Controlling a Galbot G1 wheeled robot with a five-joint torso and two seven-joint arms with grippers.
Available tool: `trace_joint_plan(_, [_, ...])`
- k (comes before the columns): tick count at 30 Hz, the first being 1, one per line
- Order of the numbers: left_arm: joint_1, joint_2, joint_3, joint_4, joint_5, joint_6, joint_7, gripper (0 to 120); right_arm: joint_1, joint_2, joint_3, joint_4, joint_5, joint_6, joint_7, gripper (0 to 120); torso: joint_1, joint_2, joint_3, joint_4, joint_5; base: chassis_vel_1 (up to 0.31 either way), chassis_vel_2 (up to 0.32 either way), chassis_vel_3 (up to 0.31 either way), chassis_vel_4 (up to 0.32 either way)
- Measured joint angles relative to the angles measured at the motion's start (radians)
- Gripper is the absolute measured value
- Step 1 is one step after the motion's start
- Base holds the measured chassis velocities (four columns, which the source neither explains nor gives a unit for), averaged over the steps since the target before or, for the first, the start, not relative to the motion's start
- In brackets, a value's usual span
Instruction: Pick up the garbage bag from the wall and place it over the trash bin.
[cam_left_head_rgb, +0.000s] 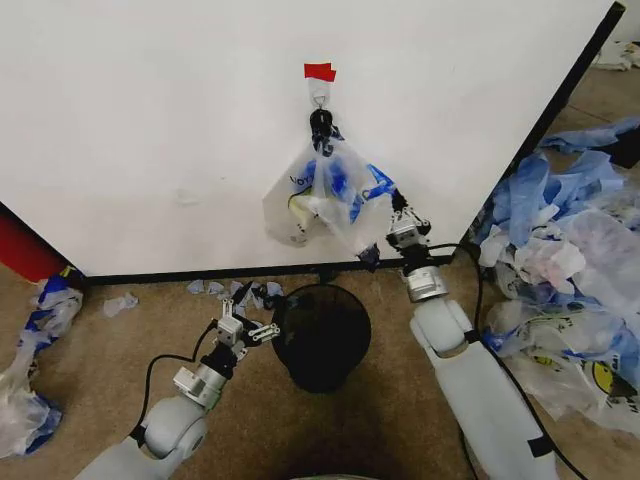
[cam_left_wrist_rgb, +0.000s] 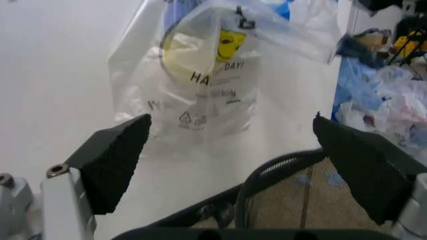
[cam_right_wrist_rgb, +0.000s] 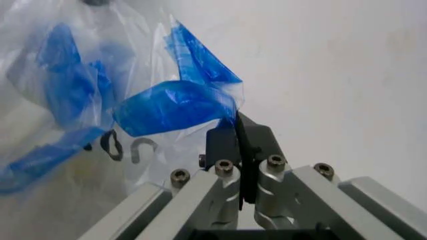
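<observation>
We are seeing the garbage bag (cam_left_head_rgb: 322, 195) hanging on the wall (cam_left_head_rgb: 180, 120) from a small hook (cam_left_head_rgb: 320, 96) under red tape (cam_left_head_rgb: 320, 71), bunched at the top and spreading wide below. The right pincer (cam_left_head_rgb: 397, 205) is reaching up to the bag's right edge with its fingers pressed together on a blue handle flap; in the right wrist view the pads are meeting with the blue plastic (cam_right_wrist_rgb: 177, 105) caught at their tips. The bag is looking thin and translucent, crinkled, with blue handles, a yellow smiley face (cam_left_wrist_rgb: 230, 44) and dark lettering.

The trash bin (cam_left_head_rgb: 322, 335), round black wire mesh, is standing on the brown floor just in front of the wall's black bottom trim (cam_left_head_rgb: 250, 270), directly below the bag. The left pincer (cam_left_head_rgb: 244, 325) is hovering beside the bin's left rim, fingers spread wide and holding nothing; its wrist view is showing the bin rim (cam_left_wrist_rgb: 280, 170) between the two black pads.

Open floor is lying in front of the bin between the arms. We are noting a pile of blue and clear bags (cam_left_head_rgb: 570, 250) crowding the right side past the wall's edge, small blue scraps (cam_left_head_rgb: 215, 288) along the trim, more bags (cam_left_head_rgb: 30, 360) at the far left.
</observation>
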Motion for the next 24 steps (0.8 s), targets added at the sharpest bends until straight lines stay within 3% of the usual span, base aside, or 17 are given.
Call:
trace_joint_plan(8, [0.002,0.007,-0.008,-0.048,-0.008,0.000,-0.002,94,-0.011,0.015,-0.006,0.006,0.245,0.018,-0.017,0,0.000,0.000,0.000,0.0000,-0.0001,0.000,0.000,0.000,0.000])
trace_joint_plan(17, [-0.099,0.048,-0.003,-0.143,0.002,0.010,0.005,94,-0.001,0.035,-0.003,-0.001,0.336,0.024,-0.018,0,0.000,0.000,0.000,0.0000,0.0000,0.000,0.000,0.000,0.000])
trace_joint_plan(24, [-0.256,0.174,0.070,-0.217,0.051,0.163,-0.028,95,0.014,0.067,-0.008,-0.011,0.325,0.004,-0.016,0,0.000,0.000,0.000,0.0003,0.0000,0.000,0.000,0.000,0.000])
